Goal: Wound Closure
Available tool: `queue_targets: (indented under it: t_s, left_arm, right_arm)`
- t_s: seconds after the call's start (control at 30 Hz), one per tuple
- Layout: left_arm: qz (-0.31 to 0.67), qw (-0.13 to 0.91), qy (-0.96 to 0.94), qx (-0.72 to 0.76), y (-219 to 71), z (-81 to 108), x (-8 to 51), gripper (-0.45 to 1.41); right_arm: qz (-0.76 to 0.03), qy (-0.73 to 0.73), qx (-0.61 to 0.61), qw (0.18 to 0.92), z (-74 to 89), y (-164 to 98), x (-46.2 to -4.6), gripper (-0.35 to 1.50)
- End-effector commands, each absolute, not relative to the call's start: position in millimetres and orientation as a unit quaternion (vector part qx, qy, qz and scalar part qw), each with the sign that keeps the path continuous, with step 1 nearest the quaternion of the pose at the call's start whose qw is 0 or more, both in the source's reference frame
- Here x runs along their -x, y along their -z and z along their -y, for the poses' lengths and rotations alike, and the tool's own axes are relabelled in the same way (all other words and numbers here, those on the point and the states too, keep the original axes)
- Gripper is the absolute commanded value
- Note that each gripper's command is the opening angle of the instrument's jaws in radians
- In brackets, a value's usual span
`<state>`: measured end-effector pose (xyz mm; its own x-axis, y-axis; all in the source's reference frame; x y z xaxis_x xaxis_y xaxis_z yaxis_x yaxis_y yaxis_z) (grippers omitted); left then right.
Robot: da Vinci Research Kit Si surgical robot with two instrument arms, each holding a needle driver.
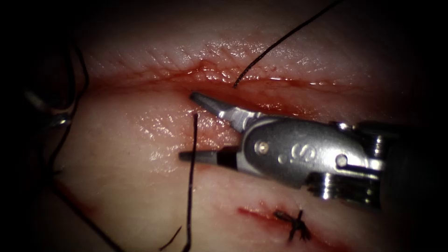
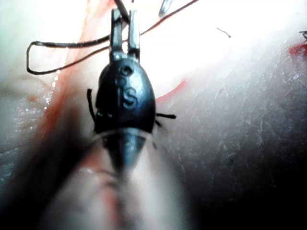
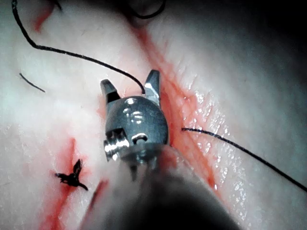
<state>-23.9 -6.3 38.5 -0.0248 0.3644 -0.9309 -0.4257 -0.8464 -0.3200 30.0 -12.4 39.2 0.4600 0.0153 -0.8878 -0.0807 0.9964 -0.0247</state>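
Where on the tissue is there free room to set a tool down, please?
Free: the pale tissue below the right tool, left of the upright thread; also the strip above the cut, left of the slanting thread. Crowded: at the cut, where the open, empty jaws straddle the upright thread, and around the knotted stitch.

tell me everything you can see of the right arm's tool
The right arm's tool is a grey metal needle driver with an S on its rounded wrist housing, entering from the endoscope view's right. Its two tapered jaws stand open and hold nothing. The upper jaw tip lies at the cut; the lower one rests on the tissue below it. A strand of dark thread runs up to the tissue between the jaws. The right wrist view shows the same open jaws.
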Motion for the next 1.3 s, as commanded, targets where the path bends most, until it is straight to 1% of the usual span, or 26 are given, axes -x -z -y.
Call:
queue_targets:
  t_s: [0.03, 0.07, 0.13, 0.17, 0.2, 0.23, 0.33, 0.53, 0.8, 1.03, 1.17, 1.3]
  left_arm:
    - [-0.024, 0.276, -0.715, 0.642, -39.0, 6.4, 24.5, -0.45]
    - [-0.024, 0.276, -0.715, 0.642, -39.1, 6.4, 24.5, -0.45]
    - [-0.024, 0.276, -0.715, 0.642, -39.0, 6.4, 24.6, -0.45]
    - [-0.024, 0.277, -0.715, 0.641, -39.0, 6.4, 24.6, -0.45]
    - [-0.025, 0.276, -0.715, 0.641, -39.0, 6.5, 24.7, -0.45]
    - [-0.025, 0.277, -0.715, 0.641, -39.0, 6.5, 24.7, -0.45]
    - [-0.025, 0.277, -0.715, 0.641, -38.9, 6.6, 24.7, -0.45]
    - [-0.026, 0.277, -0.715, 0.641, -38.9, 6.6, 24.8, -0.45]
    - [-0.027, 0.278, -0.716, 0.64, -39.0, 6.5, 25.2, -0.45]
    - [-0.028, 0.279, -0.716, 0.64, -39.2, 6.3, 25.4, -0.45]
    - [-0.028, 0.279, -0.716, 0.64, -39.2, 6.3, 25.5, -0.45]
    - [-0.028, 0.279, -0.716, 0.64, -39.2, 6.4, 25.5, -0.45]
  right_arm:
    - [-0.52, -0.03, 0.032, 0.853, 12.0, -39.7, -31.0, 1.09]
    - [-0.52, -0.03, 0.033, 0.853, 12.0, -39.8, -31.1, 1.04]
    - [-0.52, -0.035, 0.029, 0.853, 11.8, -40.0, -31.0, 0.76]
    - [-0.52, -0.034, 0.029, 0.853, 11.8, -40.0, -30.8, 0.46]
    - [-0.52, -0.035, 0.025, 0.853, 11.8, -39.9, -30.4, -0.18]
    - [-0.521, -0.034, 0.024, 0.853, 11.8, -39.9, -30.1, -0.35]
    - [-0.517, -0.043, 0.033, 0.854, 11.6, -39.1, -28.7, -0.35]
    - [-0.531, -0.047, 0.032, 0.846, 12.2, -36.9, -27.3, -0.35]
    - [-0.548, -0.018, 0.012, 0.837, 18.1, -31.2, -26.4, -0.35]
    - [-0.561, 0.01, -0.006, 0.828, 23.5, -25.6, -27.2, -0.35]
    - [-0.567, 0.03, -0.01, 0.823, 26.5, -23.5, -28.9, -0.35]
    - [-0.567, 0.029, -0.01, 0.823, 26.4, -23.3, -29.6, -0.35]
